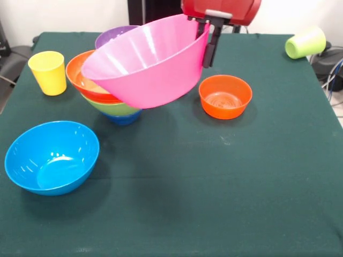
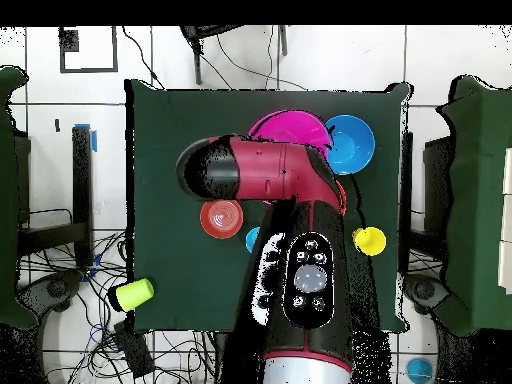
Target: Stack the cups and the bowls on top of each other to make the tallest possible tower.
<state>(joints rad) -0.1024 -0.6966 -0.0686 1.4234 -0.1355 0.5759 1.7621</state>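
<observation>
Pink bowl (image 1: 147,59) pinched by rim in gripper (image 1: 206,40), tilted, lifted. Tower (image 1: 104,93) directly below bowl's low left edge; small orange bowl (image 1: 225,96) right, apart.

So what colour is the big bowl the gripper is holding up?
Pink. The big bowl is bright glossy pink, seen best in the front view, held by its rim in the gripper.

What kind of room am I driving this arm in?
Probably a robotics lab: a green-covered table on a tiled floor, loose cables beside it, and plastic test props like the pink bowl in the gripper.
</observation>
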